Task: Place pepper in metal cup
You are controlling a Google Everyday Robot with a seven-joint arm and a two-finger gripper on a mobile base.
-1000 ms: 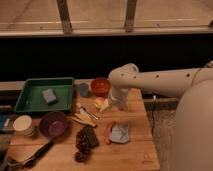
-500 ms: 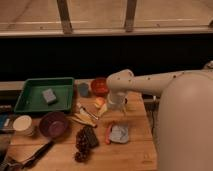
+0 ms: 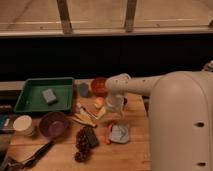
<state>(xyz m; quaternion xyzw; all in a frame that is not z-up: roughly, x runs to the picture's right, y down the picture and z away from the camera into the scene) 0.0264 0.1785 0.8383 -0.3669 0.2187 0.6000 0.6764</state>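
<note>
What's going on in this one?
A one-armed robot reaches in from the right. Its hand hangs open over the middle of the wooden table, next to the apple. The pepper lies on the table nearer the front edge and has not been picked up. The metal cup stands farther back, beside the orange-red bowl. The pepper is not yet in the cup.

The gripper (image 3: 114, 106) hangs below the wrist as a pale blur, its spread jaws barely told apart. It covers part of the apple's picture-right side. The arm hides the rim of the orange-red bowl (image 3: 97, 85) behind the gripper. Just below it, a crumpled grey thing (image 3: 120, 133) is too blurred to name. Well apart, toward the lower left, a dark utensil (image 3: 35, 154) runs off the corner.
</note>
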